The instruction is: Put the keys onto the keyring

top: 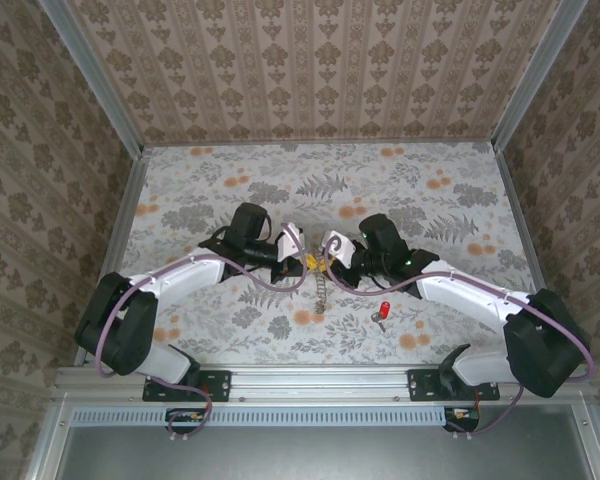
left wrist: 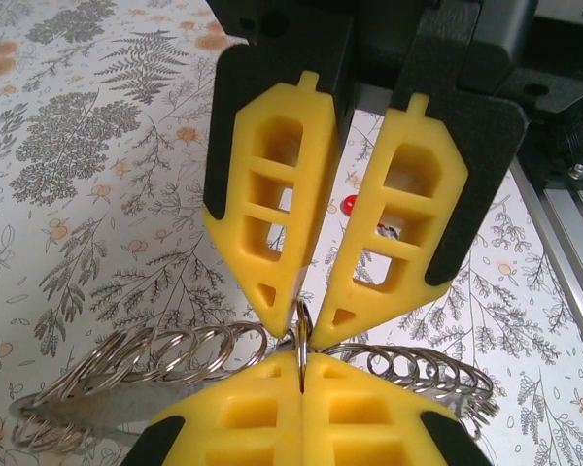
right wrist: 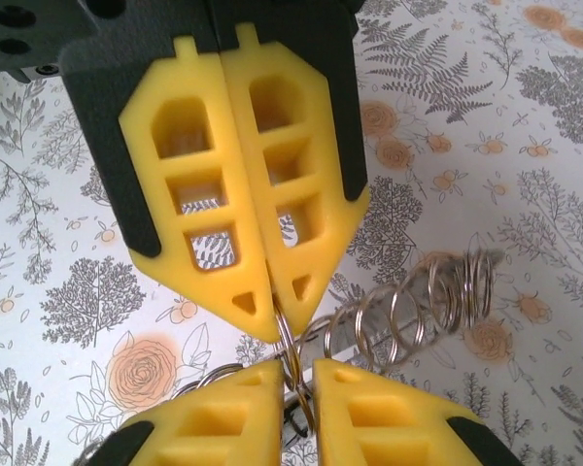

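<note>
Where the two grippers meet tip to tip above the floral counter (top: 430, 200), the left gripper (left wrist: 301, 357) has its yellow jaws pressed fully together. They pinch one wire loop of the keyring (left wrist: 189, 354) at the tips. Opposite it, the right gripper (left wrist: 306, 323) has its jaws parted by a narrow gap. A loop of the keyring stands in that gap; whether the pads press on it cannot be told.

Left wrist view: the keyring's silvery loops fan out to both sides of the left jaws. The red-headed key (left wrist: 350, 205) is glimpsed on the counter through the gap in the right jaws.

Right wrist view: one run of loops stands free to the right of the jaws.

Top view: the keyring trails from the jaws toward the near edge. The red-headed key lies on the counter to its right, apart from it.
</note>
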You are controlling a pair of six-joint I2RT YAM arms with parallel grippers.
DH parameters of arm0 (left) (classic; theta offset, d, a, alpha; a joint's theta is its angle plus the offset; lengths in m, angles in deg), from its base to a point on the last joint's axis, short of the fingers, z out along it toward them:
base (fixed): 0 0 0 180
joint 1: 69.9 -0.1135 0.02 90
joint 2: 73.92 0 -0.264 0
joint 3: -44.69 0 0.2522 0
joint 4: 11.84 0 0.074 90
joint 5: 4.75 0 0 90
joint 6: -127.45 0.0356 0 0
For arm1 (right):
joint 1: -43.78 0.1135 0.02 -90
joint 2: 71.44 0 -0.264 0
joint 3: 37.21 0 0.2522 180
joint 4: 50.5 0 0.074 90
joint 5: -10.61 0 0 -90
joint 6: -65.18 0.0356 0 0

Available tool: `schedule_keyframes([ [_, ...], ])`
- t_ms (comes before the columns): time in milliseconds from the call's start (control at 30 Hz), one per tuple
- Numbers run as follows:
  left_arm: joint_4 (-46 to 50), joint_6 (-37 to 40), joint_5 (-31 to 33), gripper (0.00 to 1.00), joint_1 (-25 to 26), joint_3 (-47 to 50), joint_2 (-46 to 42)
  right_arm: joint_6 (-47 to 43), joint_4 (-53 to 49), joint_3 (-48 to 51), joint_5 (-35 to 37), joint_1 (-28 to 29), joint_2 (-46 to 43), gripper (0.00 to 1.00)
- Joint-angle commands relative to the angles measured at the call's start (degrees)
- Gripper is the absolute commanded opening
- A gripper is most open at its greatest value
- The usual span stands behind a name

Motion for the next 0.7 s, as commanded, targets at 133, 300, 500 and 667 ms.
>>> schedule_keyframes([
  [133, -6.6, -3.3, -4.9, 0.00, -0.6, 1.9, -2.2, 3.6, 6.8, 2.0, -5.0, -1.4, 0.7, 0.16],
  [300, -6.7, -3.3, -4.5, 0.00, -0.6, 2.2, -1.9, 4.5, 7.9, 1.8, -7.1, -1.5, 1.0, 0.08],
  [500, -3.8, -1.8, -2.1, 0.05, -0.4, 1.5, -1.6, 3.5, 5.0, 0.4, -6.7, -1.5, 0.9, 0.00],
  [667, 0.7, 1.2, 0.3, 0.10, 0.1, 0.0, -1.2, 2.5, 2.0, -1.2, -5.6, -1.3, 0.4, 0.00],
])
